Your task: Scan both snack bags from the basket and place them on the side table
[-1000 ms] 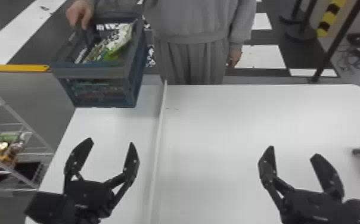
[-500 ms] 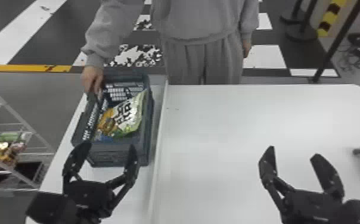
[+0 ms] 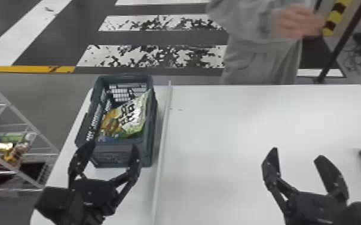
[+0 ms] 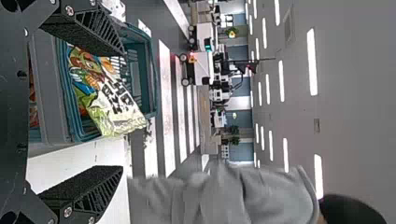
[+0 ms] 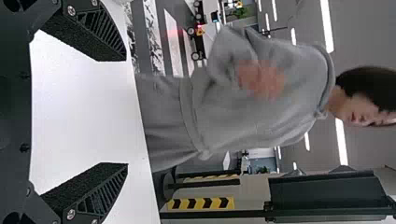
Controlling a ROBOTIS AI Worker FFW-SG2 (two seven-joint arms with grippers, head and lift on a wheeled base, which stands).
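Here's your left tool point(image 3: 113, 144) wide open, empty, near the basket point(image 3: 111, 158), right tool point(image 3: 298, 152) also open and empty but far from it, so dip in and pinch the snack bag point(image 3: 129, 116) inside by its raised edge, clear of the walls.

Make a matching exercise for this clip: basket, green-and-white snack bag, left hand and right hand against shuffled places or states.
Things:
1. basket
2. green-and-white snack bag
3. left hand
4. right hand

Places or states:
A. open, over the table right of the raised strip
B. dark blue-grey, standing left of the raised strip
C. open, at the basket's near end
D. lying at a slant inside the basket

Pairs: 1-B, 2-D, 3-C, 4-A
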